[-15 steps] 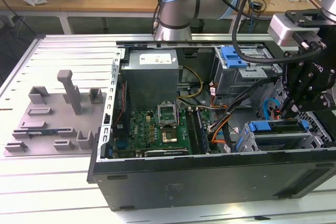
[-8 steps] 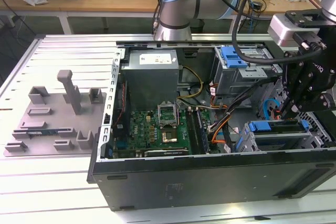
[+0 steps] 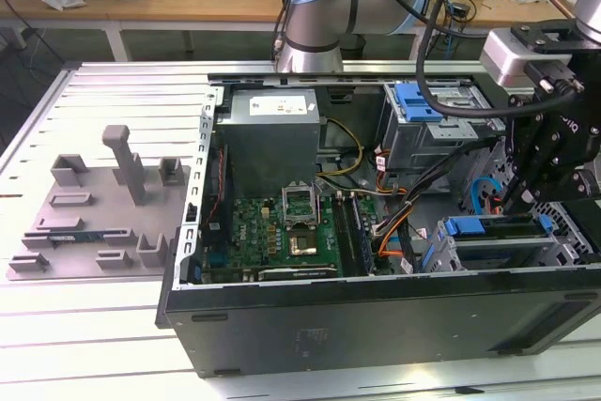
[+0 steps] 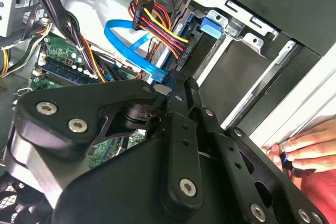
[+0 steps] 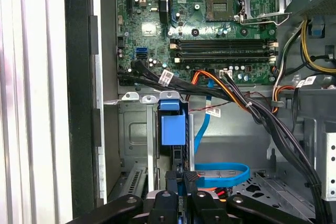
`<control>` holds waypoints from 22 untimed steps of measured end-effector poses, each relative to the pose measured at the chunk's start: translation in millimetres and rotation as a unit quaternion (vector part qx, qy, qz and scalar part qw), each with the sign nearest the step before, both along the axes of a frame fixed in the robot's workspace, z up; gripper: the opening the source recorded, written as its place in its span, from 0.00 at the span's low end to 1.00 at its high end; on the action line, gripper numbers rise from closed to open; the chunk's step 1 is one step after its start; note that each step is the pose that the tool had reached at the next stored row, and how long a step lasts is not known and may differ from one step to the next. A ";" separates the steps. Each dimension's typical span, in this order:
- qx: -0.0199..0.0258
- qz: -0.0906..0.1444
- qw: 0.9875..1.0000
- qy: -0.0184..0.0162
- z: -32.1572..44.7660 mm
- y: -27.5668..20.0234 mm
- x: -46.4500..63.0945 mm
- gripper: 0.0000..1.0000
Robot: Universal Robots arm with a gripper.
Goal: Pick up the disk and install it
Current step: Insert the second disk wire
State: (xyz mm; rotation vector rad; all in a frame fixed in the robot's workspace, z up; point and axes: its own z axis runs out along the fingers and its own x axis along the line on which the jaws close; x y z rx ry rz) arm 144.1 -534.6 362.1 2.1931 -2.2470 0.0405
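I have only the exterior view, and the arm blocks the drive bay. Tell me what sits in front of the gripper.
Observer: In the first wrist view the gripper is lined up with the disk, which stands edge-on in its blue carrier in a slot of the drive cage.
Operator: Report any cables close to that slot.
Observer: A flat blue data cable loops right beside it, and a black cable bundle crosses above the cage.
Operator: Check whether anyone is near the arm.
Observer: Yes. In the second wrist view a person's hand is close to the gripper body, pinching something small that I cannot identify.
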 end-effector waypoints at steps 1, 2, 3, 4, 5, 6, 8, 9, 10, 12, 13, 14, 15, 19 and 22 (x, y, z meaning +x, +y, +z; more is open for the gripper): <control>0.000 0.000 1.000 0.000 0.0 0.0 0.0 0.16; 0.000 0.000 1.000 0.000 -0.1 0.0 0.0 0.16; 0.000 0.000 1.000 0.000 -0.1 0.0 0.0 0.16; 0.000 0.000 1.000 0.000 -0.3 0.1 0.0 0.16; 0.000 0.000 1.000 0.000 -0.5 0.2 0.0 0.16; 0.000 0.000 1.000 0.000 -0.8 0.3 0.0 0.16; 0.000 0.000 1.000 0.000 -1.2 1.4 0.0 0.16; 0.000 0.000 1.000 0.000 -1.4 2.0 0.0 0.16; 0.000 0.000 1.000 0.000 -2.0 3.3 0.0 0.16; 0.000 0.000 1.000 0.000 -3.0 3.7 0.0 0.16; 0.000 0.001 1.000 0.000 -3.3 3.7 0.0 0.16; 0.000 0.001 1.000 0.000 -3.7 3.7 0.0 0.16; 0.000 0.001 1.000 0.000 -4.1 3.7 0.0 0.16; 0.000 0.003 1.000 0.000 -6.1 3.7 0.0 0.16; 0.000 0.004 1.000 0.000 -7.0 3.7 0.0 0.16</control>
